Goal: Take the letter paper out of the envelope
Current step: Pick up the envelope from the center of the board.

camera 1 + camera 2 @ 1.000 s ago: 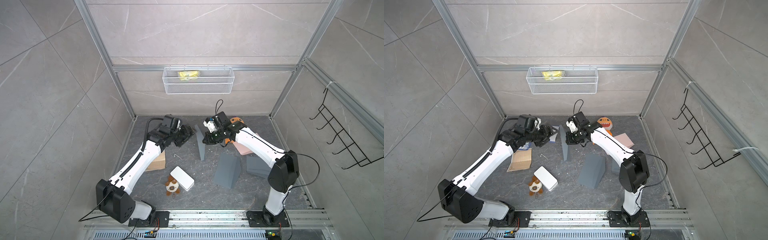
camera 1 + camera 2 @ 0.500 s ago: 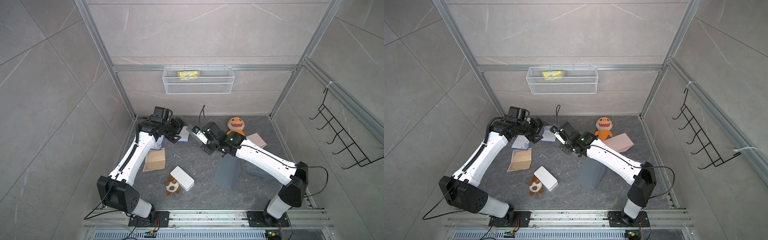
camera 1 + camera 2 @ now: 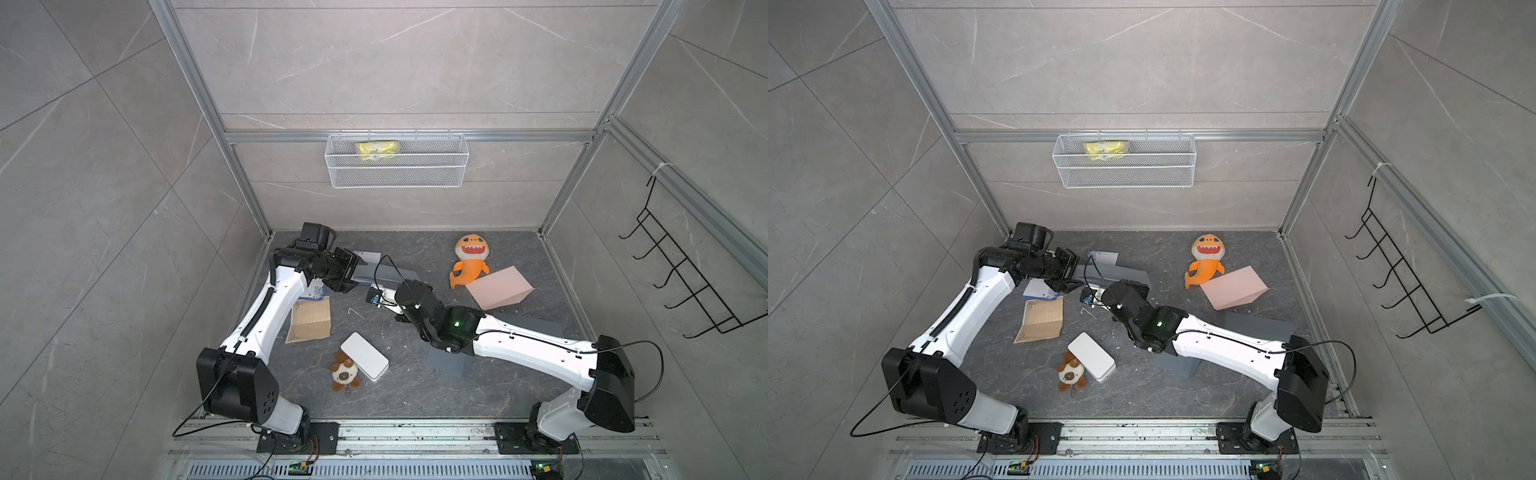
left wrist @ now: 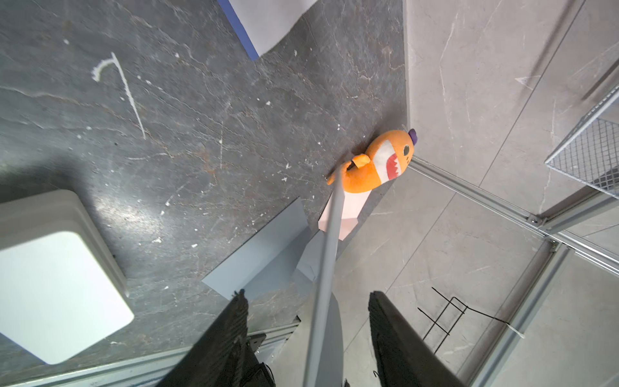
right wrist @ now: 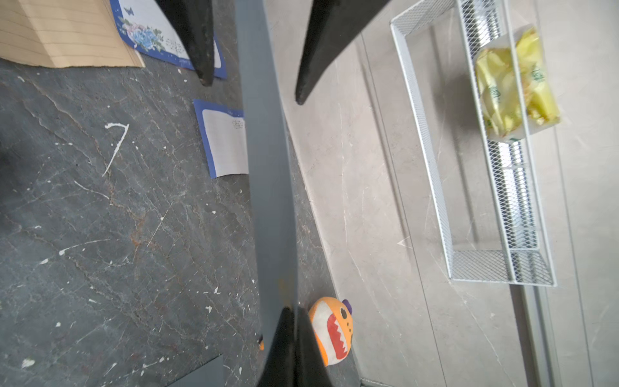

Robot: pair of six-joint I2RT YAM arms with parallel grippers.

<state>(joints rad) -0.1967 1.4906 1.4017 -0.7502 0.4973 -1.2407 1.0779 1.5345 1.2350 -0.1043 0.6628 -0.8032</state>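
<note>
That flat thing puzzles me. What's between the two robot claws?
The grey envelope spans from right gripper to left gripper, clearest in the right wrist view.

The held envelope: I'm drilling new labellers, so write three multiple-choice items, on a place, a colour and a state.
1. Where is the yellow packet? A on the floor; B on the hook rack; C in the wire basket.
2. What colour is the envelope that the right gripper pinches? A grey; B pink; C orange.
3. How do the fingers of the left gripper stand? A shut on the envelope; B apart, either side of its edge; C far from it.
1 C: it shows behind the basket's mesh. 2 A: the right wrist view shows grey between shut fingers. 3 B: the left wrist view shows gaps on both sides.
</note>
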